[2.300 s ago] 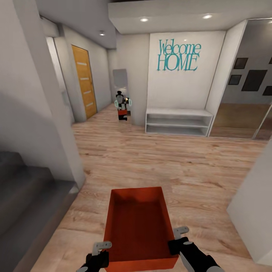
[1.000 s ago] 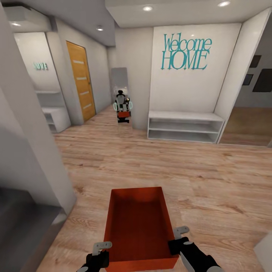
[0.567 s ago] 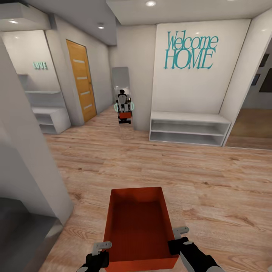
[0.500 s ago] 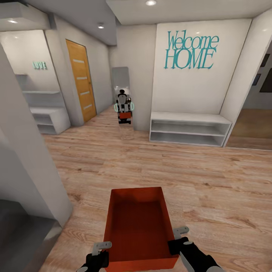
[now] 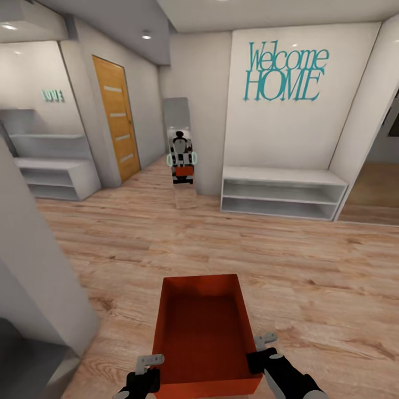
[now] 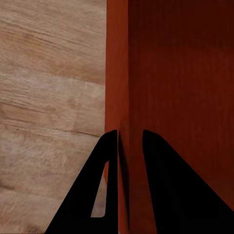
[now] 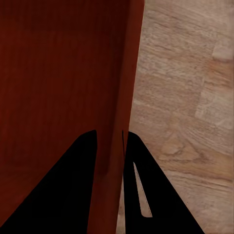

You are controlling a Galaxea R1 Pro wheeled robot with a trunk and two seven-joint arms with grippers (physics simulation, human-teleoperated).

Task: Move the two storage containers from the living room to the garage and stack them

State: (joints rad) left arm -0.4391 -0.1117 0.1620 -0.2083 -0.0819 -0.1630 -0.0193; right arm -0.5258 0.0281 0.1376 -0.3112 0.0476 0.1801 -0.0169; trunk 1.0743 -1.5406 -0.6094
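Observation:
I carry one orange-red open-topped storage container point(image 5: 200, 332) in front of me, low in the head view, above light wood plank flooring. My left gripper point(image 5: 151, 370) is shut on its left wall near the near corner. In the left wrist view that wall point(image 6: 117, 73) runs between the two dark fingers point(image 6: 105, 185). My right gripper point(image 5: 259, 349) is shut on the right wall. The right wrist view shows the wall point(image 7: 129, 73) pinched between its fingers point(image 7: 139, 185). The bin is empty inside.
A hallway lies ahead. A white low shelf point(image 5: 282, 193) stands under a "Welcome HOME" wall sign point(image 5: 284, 70). A tall mirror point(image 5: 180, 149) reflects me. A wooden door point(image 5: 116, 119) is at the left, another white shelf point(image 5: 52, 177) beyond a white wall corner point(image 5: 39, 288).
The whole view has shifted as I move forward: the left wall corner slid out toward the left and the left shelf came into view. Both grippers and the container kept their places.

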